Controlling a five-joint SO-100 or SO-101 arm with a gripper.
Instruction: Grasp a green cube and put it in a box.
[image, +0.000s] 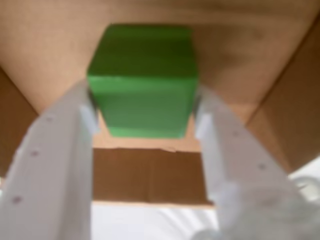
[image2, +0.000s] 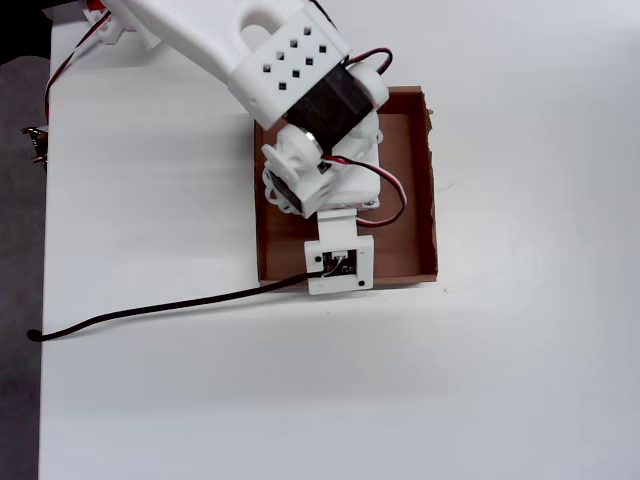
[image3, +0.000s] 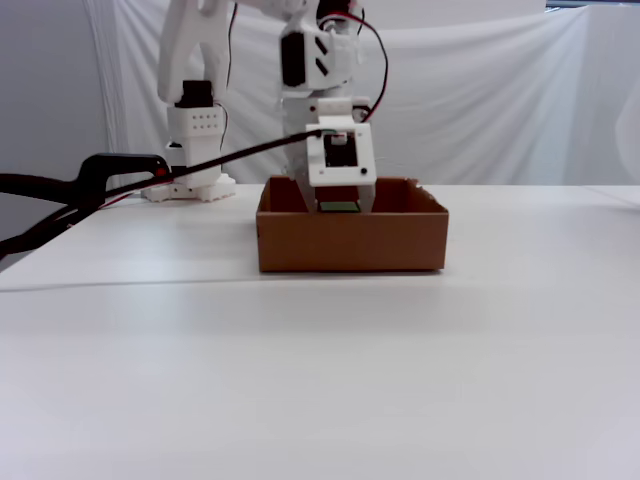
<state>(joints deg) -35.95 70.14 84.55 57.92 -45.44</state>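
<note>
Claw state: claw (image: 145, 115) closed on green cube (image: 142, 80), both white fingers (image: 60, 165) pressed against its side faces in wrist view.
Cube position: held inside the box (image2: 420, 180) footprint, brown floor behind it. Fixed view shows just a green sliver (image3: 339, 207) at about rim level below the wrist housing. Can't tell if it's touching the floor yet.
Arm: reaches over the box from top-left in overhead view, hiding cube and most of the box interior.
Stage: looks like transport done, release pending.
Risk 1: if the cube hangs above the floor, letting go could make it bounce or roll. The low walls don't give much margin.
Risk 2: fingers near the front wall (image3: 350, 245) in wrist view. Opening wide or pulling back low could snag the cardboard and shove the light box across the desk (image2: 180, 400).
Risk 3: black cable (image2: 150, 308) trails across the desk. Could drag w/ arm motion.
</note>
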